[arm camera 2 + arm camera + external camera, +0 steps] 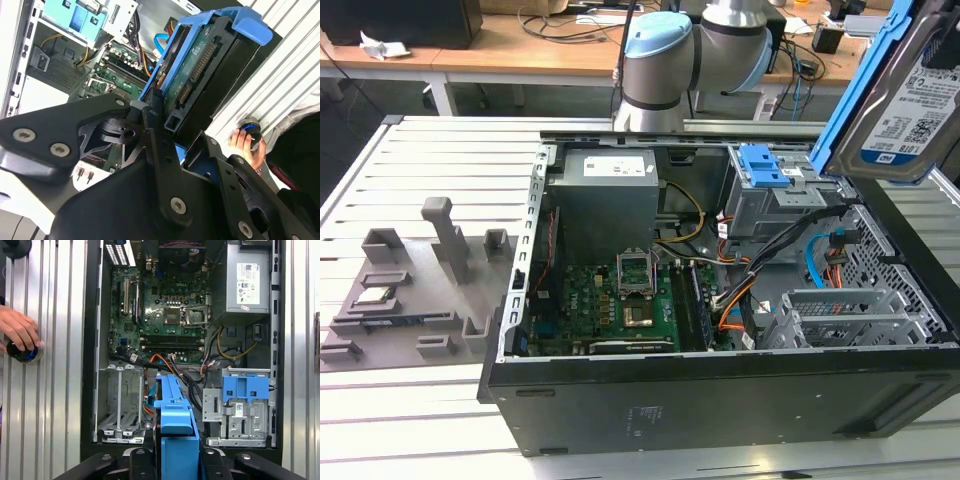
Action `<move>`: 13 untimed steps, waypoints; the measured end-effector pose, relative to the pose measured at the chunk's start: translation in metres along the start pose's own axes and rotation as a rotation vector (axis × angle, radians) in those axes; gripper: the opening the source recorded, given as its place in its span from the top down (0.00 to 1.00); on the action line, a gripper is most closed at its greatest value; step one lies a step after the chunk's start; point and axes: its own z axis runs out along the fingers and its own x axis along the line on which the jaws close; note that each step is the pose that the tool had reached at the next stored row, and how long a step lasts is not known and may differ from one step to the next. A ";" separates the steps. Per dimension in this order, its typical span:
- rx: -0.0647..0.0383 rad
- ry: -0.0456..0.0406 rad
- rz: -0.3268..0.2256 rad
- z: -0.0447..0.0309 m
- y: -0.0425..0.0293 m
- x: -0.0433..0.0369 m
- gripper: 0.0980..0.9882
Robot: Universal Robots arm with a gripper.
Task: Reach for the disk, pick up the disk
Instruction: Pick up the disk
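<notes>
The disk [920,110], a silver drive with a white-and-blue label in a blue plastic bracket, hangs tilted in the air above the open computer case [720,400], at the exterior view's upper right. In the second wrist view my gripper [167,125] is shut on the disk [200,65], whose green circuit-board side faces the camera. In the first wrist view the disk's blue bracket [175,415] sticks out from between the black fingers [137,460], above the case's cable area.
Inside the case are a blue latch on a grey drive cage [767,170], a motherboard [610,300], a power supply [605,195] and loose cables. A grey fixture tray [410,290] lies at the exterior view's left. A person's hand [20,332] rests on a round button beside the case.
</notes>
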 end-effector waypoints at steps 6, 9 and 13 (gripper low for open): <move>0.000 0.0018 0.000 0.0005 0.0001 0.0101 0.70; 0.000 0.0026 0.000 0.0006 0.0002 0.0142 0.70; 0.000 0.0038 0.000 0.0011 0.0002 0.0168 0.70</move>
